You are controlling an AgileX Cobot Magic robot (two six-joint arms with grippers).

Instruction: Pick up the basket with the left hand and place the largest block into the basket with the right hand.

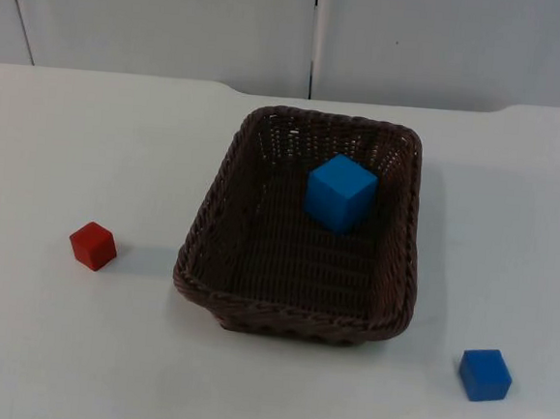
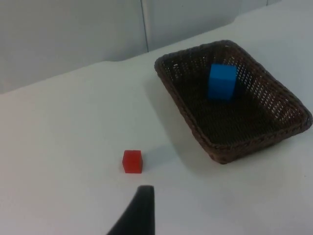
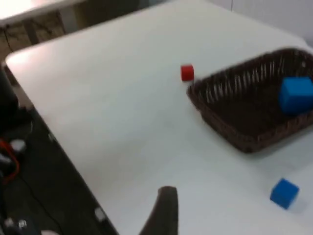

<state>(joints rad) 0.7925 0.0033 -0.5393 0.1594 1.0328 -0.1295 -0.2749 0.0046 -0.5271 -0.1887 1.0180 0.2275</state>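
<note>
obstacles: dark brown woven wicker basket (image 1: 212, 204) mid-worktop, large blue cube (image 1: 340, 193) inside near its far wall | small red cube (image 1: 93, 245) left of it, apart | small blue cube (image 1: 485, 374) at its near right | white worktop (image 1: 92, 136) between is open

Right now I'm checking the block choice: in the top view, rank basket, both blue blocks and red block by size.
1. basket
2. blue block in the basket
3. blue block on the table and red block: alike, unranked.

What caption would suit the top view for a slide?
Large blue block sits inside the brown wicker basket; red block and small blue block lie outside.
</note>
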